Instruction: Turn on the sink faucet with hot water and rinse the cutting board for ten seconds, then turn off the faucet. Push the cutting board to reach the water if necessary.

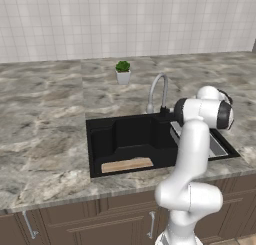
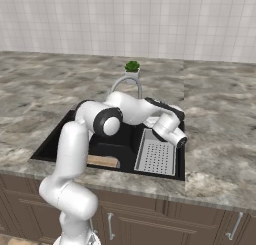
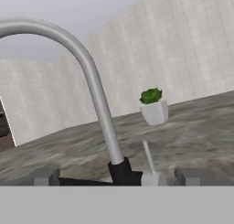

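1. The end effector (image 3: 116,177), fingers spread and holding nothing, faces the slim silver gooseneck faucet (image 3: 93,88), near its small handle.
2. The flat tan wooden cutting board (image 1: 127,164) lies at the front of the black rectangular sink (image 1: 100,139), apart from the spout; no water runs.

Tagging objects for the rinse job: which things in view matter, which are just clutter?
Belongs to the job:
- sink
- faucet, no water running
- cutting board, flat in the basin's front
- pincer, open, close to the faucet base

Just lying about:
- potted plant on the counter behind
- grey drainer tray beside the basin
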